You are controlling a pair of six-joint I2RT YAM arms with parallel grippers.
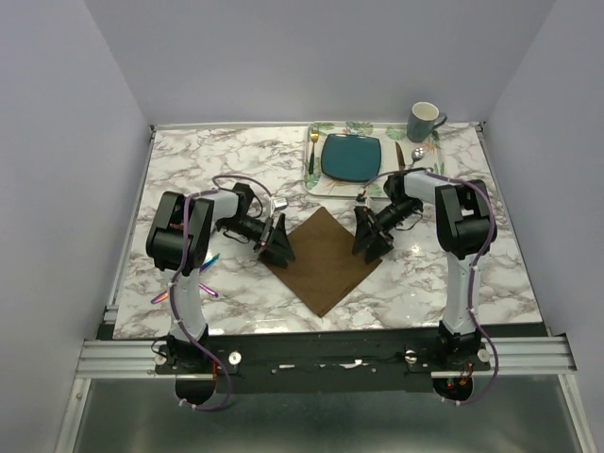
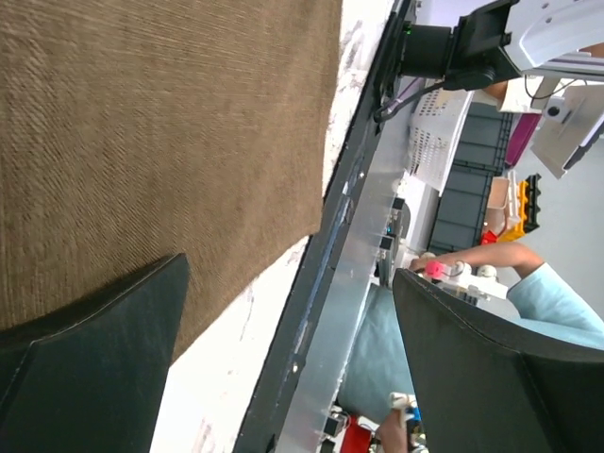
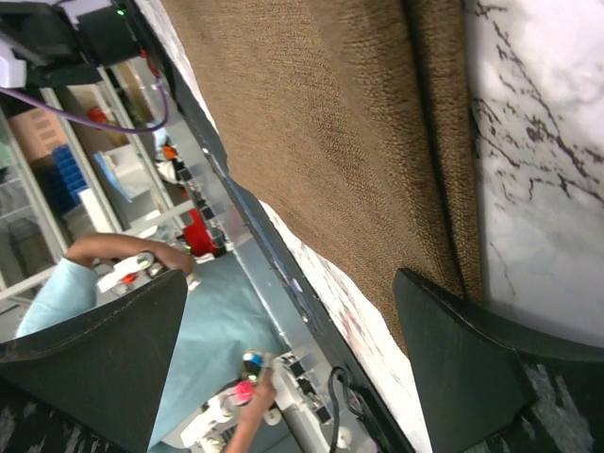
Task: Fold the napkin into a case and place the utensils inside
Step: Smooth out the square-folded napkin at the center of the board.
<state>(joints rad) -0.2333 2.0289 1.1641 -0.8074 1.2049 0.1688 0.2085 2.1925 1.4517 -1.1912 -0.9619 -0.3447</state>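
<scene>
At napkin (image 1: 326,260) left corner: left gripper (image 1: 277,247), jaws wide apart, empty. At napkin right corner: right gripper (image 1: 370,243), likewise wide, empty.

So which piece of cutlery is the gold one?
The fork on the leaf-printed placemat, just left of the teal plate. The knife right of the plate is dark; the utensils beside the left arm shine purple-pink.

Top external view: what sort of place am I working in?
Likely a lab booth staged as a dining table: marble-look tabletop inside plain walls, aluminium rail at its near edge, teal plate and mug on a placemat.
</scene>
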